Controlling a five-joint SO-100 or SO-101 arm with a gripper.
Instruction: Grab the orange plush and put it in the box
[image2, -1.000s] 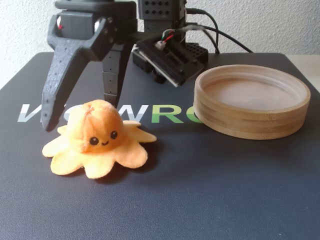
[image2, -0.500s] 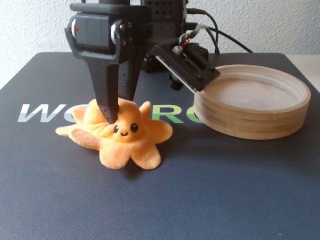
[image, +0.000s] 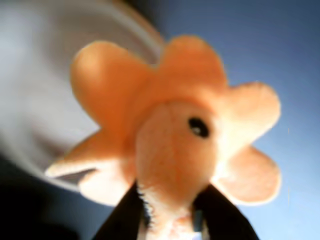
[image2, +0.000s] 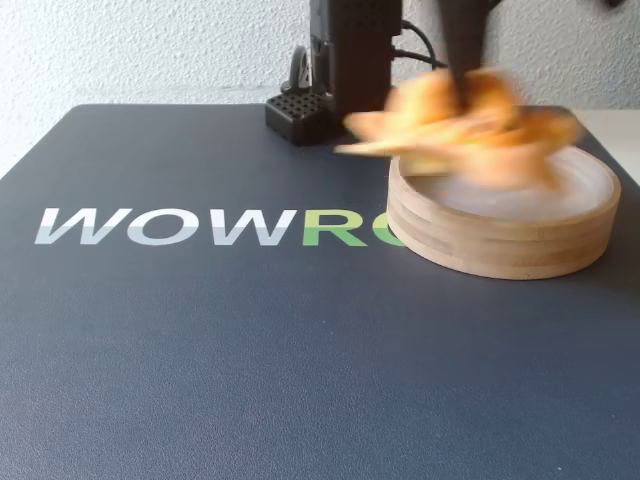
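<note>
- Looking through the wrist view first: my gripper (image: 172, 227) is clamped on the domed head of the orange plush (image: 175, 130), the two dark fingers (image: 122, 217) pressing in from either side at the bottom edge. I judge the head is the sensible place to pinch, since it is the fullest part and the flat tentacles would slip.
- Its tentacles fan outward away from me because they hang free with nothing beneath them; one black eye shows.
- Behind the plush, at the upper left, a pale curved blur is probably the box (image: 55, 90), though it is too smeared to be sure.
- Turning to the fixed view: the plush (image2: 460, 125) is a streak of motion just above the far-left rim of the box (image2: 500, 245), not resting in it.
- I hold it high so the tentacles clear the thick wooden rim.
- The box sits on the dark mat (image2: 200, 350), partly covering its printed lettering (image2: 215, 226).
</note>
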